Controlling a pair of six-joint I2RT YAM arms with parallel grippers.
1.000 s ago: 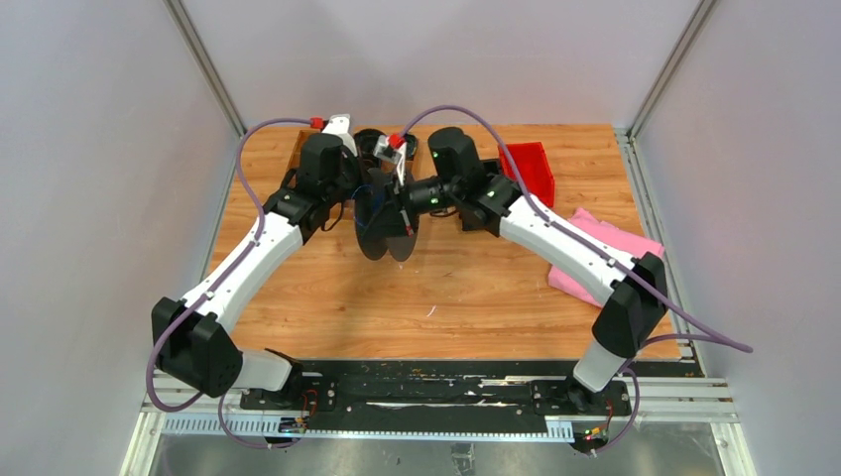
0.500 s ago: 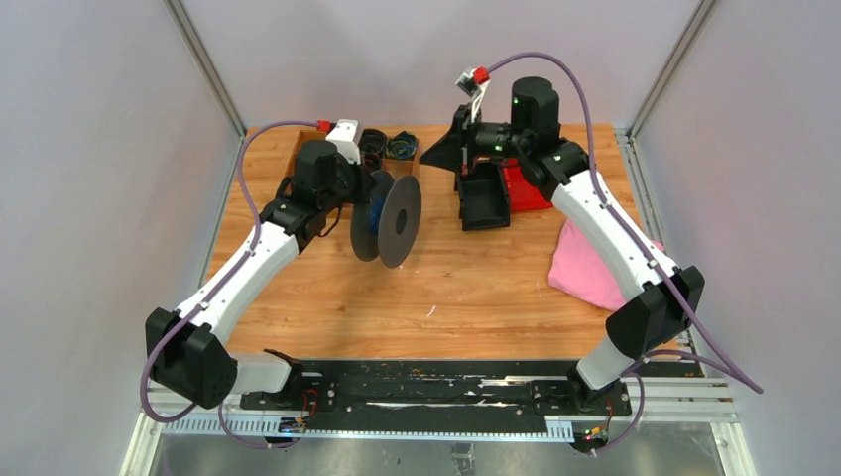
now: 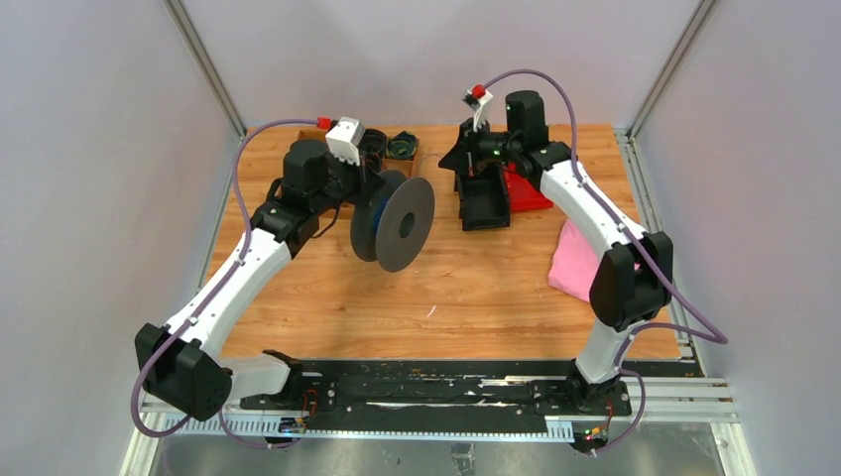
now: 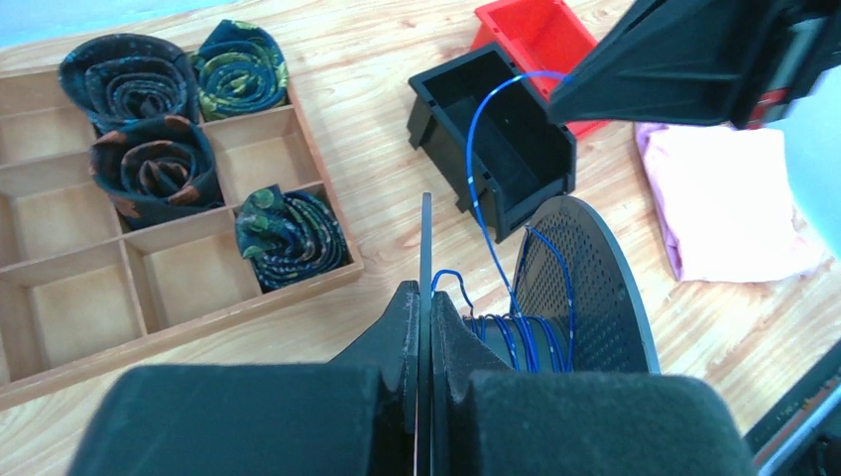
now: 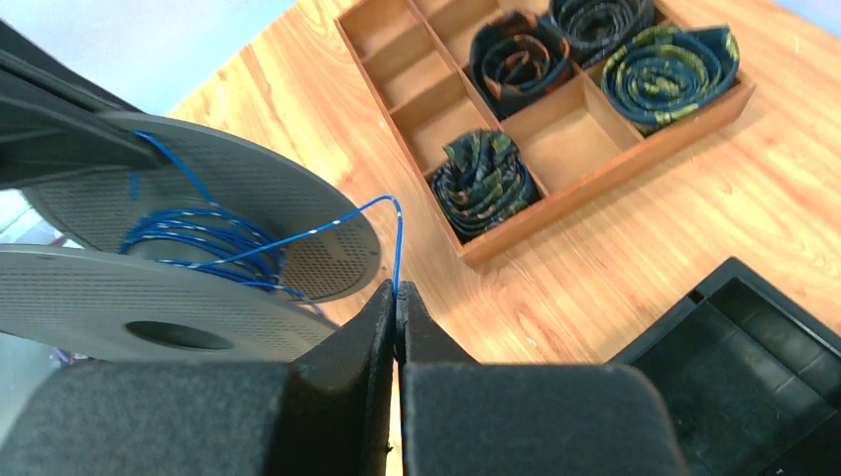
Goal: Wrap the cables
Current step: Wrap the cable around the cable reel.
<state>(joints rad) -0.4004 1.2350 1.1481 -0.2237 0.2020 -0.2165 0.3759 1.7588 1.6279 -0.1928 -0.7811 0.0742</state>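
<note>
The right gripper (image 5: 397, 297) is pressed shut on a single dark blue cable (image 5: 327, 220), pinching the hair-thin strand right at its fingertips. The left gripper (image 4: 424, 307) is clamped on the thin edge of one flange of the lone grey spool (image 3: 402, 223), which it holds up on edge above the table (image 3: 476, 297).

From the right gripper's pinch, the cable arcs in a loose loop and runs down between the spool's two perforated flanges. There it joins several blue turns already lying around the core. In the overhead view the right gripper hangs over the table's rear, above one black bin (image 4: 446, 149). One red bin (image 4: 531, 30) sits touching the black bin on its far side, and one pink cloth (image 4: 729, 198) lies off to the right.

Behind the spool is one wooden compartment tray (image 4: 198, 332) holding four rolled, dark patterned neckties. Three are grouped at its far end, and the fourth (image 4: 288, 233) sits alone in a nearer compartment.
</note>
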